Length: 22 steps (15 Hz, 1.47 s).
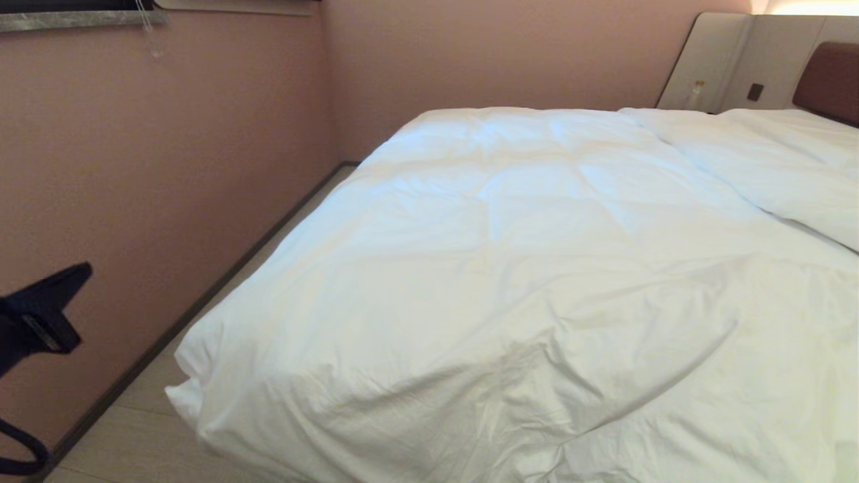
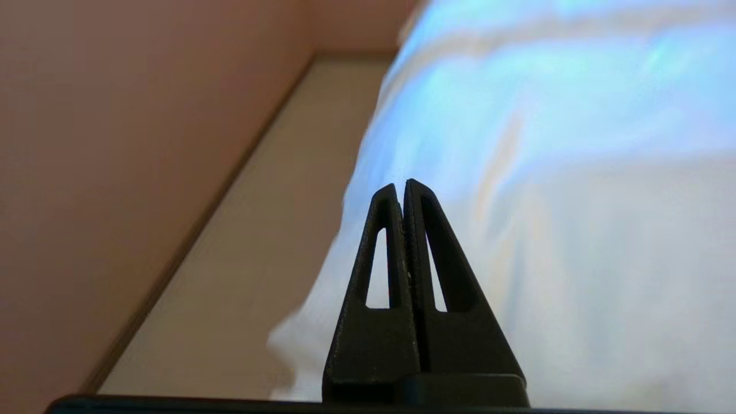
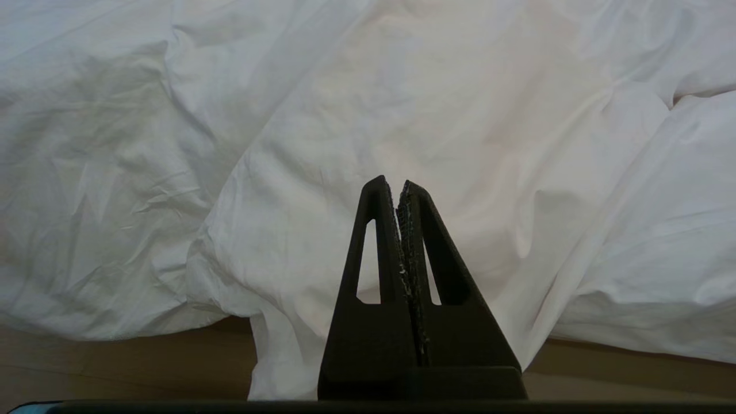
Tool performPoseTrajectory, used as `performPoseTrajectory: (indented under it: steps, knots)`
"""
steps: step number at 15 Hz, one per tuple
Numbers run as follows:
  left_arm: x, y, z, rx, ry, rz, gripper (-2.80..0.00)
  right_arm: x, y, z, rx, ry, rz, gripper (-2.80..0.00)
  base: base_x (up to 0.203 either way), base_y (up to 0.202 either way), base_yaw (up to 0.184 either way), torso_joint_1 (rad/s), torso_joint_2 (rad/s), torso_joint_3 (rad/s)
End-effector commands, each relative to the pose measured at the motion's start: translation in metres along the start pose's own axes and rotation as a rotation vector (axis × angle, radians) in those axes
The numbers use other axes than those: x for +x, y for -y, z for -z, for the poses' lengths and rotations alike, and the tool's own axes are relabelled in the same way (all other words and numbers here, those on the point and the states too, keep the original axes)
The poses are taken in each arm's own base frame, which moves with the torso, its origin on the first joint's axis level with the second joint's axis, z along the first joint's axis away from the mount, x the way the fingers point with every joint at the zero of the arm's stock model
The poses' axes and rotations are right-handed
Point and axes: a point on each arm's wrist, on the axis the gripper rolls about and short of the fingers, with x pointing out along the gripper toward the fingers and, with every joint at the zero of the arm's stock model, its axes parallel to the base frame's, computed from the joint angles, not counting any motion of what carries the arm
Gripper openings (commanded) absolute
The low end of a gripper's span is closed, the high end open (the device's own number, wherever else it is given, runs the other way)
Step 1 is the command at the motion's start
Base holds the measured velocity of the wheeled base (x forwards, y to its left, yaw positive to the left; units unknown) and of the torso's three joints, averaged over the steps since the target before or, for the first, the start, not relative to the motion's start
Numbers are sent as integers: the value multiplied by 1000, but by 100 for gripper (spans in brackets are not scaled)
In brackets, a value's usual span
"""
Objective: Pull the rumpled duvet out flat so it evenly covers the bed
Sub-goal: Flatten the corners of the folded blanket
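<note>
The puffy white duvet (image 1: pixel 510 268) lies spread over the bed, creased near the foot, with a corner hanging down at the near left (image 1: pixel 188 396). Of the bed itself only the brown headboard (image 1: pixel 832 80) shows at the far right. My left gripper (image 1: pixel 84 272) hangs in the air at the left edge of the head view, well apart from the duvet. In the left wrist view the left gripper (image 2: pixel 401 185) is shut and empty, pointing along the duvet's side (image 2: pixel 546 201). My right gripper (image 3: pixel 394 183) is shut and empty in front of hanging duvet folds (image 3: pixel 402 115).
A pink wall (image 1: pixel 168 154) runs along the bed's left side, leaving a narrow strip of pale floor (image 1: pixel 134 409) between them. A pillow (image 1: pixel 778 161) lies at the head end. Beige panels (image 1: pixel 731 60) flank the headboard. Brown floor (image 3: pixel 115 362) shows below the duvet's hem.
</note>
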Motion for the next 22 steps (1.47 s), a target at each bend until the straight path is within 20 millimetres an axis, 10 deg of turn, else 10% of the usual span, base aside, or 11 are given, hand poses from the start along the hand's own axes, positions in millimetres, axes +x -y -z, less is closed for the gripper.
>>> performPoseTrajectory:
  steps: [1,8,22]
  knots:
    - [-33,24,-53,-46,72,24,-280,0,0,0,0,1,0,-280,0,0,0,0,0,0]
    - [-90,56,-96,-232,67,47,-280,0,0,0,0,1,0,-280,0,0,0,0,0,0]
    - [-203,103,-82,-124,77,39,-280,0,0,0,0,1,0,-280,0,0,0,0,0,0]
